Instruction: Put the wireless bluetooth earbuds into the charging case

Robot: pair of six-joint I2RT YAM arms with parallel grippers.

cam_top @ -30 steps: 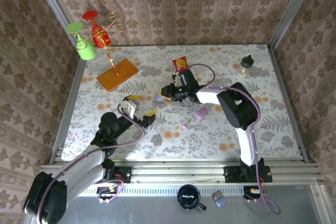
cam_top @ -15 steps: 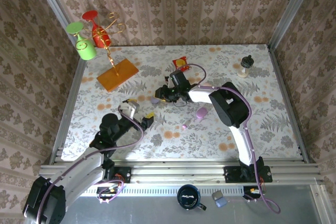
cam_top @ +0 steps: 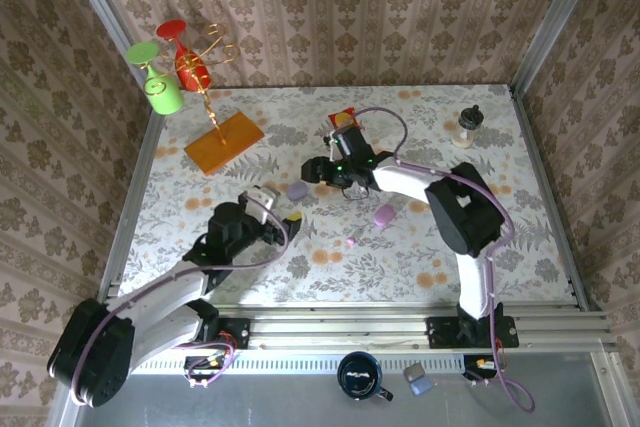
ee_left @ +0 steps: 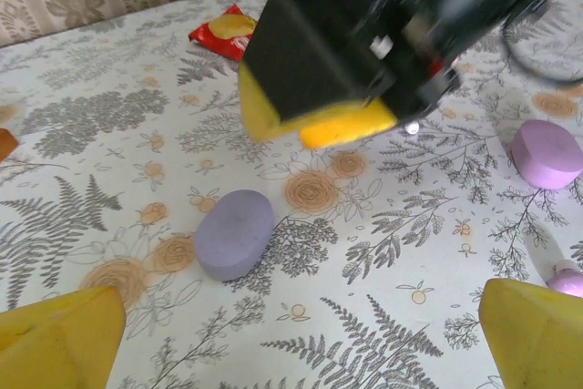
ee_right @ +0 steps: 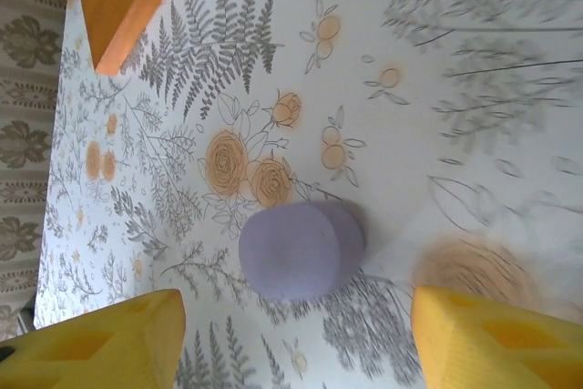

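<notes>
Just set down lilac case (cam_top: 297, 190); right gripper (cam_top: 318, 169) spread just by it, left gripper (cam_top: 280, 222) spread nearby. Next: pinch earbud (cam_top: 352, 242) right of case.

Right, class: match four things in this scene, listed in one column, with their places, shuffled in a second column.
Things:
1. lavender charging case
2. red snack packet
3. orange board
4. black mug

Places:
A. off the table, on the near side
B. far left of the table
C. mid-table
D. far side, middle

Pairs: 1-C, 2-D, 3-B, 4-A
</notes>
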